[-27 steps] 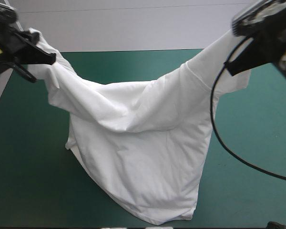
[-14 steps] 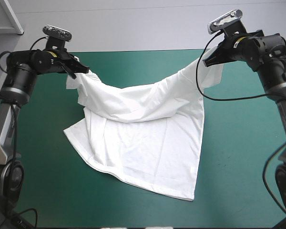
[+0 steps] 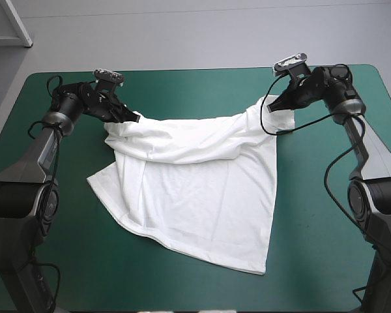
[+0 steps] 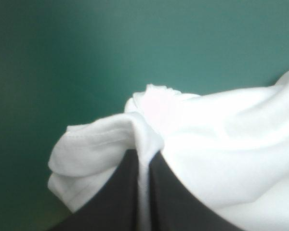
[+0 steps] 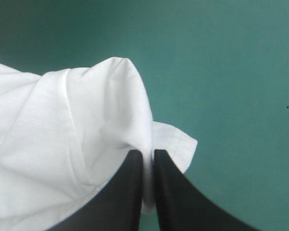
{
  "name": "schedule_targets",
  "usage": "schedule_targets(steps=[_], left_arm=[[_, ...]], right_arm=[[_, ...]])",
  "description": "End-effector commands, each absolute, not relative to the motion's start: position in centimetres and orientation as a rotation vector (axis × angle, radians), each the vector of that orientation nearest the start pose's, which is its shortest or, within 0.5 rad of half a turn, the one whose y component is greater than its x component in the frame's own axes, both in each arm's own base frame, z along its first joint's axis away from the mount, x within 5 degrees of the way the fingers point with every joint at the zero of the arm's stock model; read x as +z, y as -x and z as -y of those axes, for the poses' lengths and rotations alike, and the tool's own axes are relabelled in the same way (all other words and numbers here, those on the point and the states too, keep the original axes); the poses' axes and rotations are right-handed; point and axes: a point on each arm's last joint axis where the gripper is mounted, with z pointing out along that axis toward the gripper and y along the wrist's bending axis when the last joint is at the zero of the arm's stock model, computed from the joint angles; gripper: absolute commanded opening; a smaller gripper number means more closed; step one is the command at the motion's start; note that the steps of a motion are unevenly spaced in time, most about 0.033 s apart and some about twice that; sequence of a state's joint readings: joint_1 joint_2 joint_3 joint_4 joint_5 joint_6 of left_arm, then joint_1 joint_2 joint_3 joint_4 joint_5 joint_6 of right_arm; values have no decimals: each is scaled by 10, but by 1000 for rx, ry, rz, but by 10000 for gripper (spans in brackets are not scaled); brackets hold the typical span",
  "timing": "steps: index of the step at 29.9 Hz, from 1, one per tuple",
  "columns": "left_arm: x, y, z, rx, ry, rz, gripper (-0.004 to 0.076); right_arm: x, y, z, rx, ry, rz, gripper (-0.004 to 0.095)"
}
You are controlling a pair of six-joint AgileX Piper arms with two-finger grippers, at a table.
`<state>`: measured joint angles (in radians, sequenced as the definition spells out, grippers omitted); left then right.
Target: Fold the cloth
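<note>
Holding the T-shirt (image 3: pixel 195 195) at two points, the arms have it mostly spread on the table's teal-green cover (image 3: pixel 326 261).

High view: the T-shirt lies at the table's centre. Its far edge is bunched into a sagging band between the grippers. One corner reaches toward 5 o'clock and another toward 9 o'clock. The left gripper (image 3: pixel 131 117) pinches the cloth at 10 o'clock from the shirt's middle, the right gripper (image 3: pixel 274 106) at 2 o'clock. Both arms reach forward over the far half of the table, forearms low and wrists turned inward toward each other. Judged from this layout, no fold is made yet; flattening and every fold remain.

Left wrist view: the black fingers are all but closed, with a ridge of white cloth clamped between them. The T-shirt (image 4: pixel 231 134) spills toward 3 o'clock over the cover.

Right wrist view: the fingers are likewise nearly closed on a thin pleat. A stitched hem, possibly a sleeve opening, shows just beside the tips at 2 o'clock. The rest of the T-shirt (image 5: pixel 62 134) spreads toward 9 o'clock.
</note>
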<state>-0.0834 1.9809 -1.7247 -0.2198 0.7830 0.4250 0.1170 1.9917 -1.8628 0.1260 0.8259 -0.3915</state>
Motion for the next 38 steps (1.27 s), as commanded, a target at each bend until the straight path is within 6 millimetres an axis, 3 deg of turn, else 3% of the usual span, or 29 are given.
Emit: schedule_targets(steps=[1,4,8,12,16,21,25,29,33,38], left_arm=[[309,-443,52,-129,-452,-2346,60],[315,-441,52,-133,-454,-2343,231],[334,-429,52,-136,-458,-2333,477],[377,-405,47,-113,-427,-2239,444],[422,-366,43,-98,-421,-2158,412],[439,-321,36,-77,-365,-2156,412],[420,-288,33,-89,-327,-2224,412],[384,-268,29,-111,-245,-2329,412],[343,-264,20,-128,-140,-2417,412],[298,-266,-18,-174,89,-2523,412]], right_arm=[[347,-450,-58,13,509,-2234,332],[358,-446,-58,14,493,-2208,578],[394,-428,-55,-4,473,-2132,607],[436,-398,-52,2,447,-2067,556],[472,-357,-55,116,437,-2037,515],[500,-315,-58,223,437,-1986,481],[508,-283,-58,262,455,-2003,481],[498,-253,-58,318,468,-2049,481],[469,-227,-62,428,475,-2083,481],[413,-205,-60,463,445,-2107,461]])
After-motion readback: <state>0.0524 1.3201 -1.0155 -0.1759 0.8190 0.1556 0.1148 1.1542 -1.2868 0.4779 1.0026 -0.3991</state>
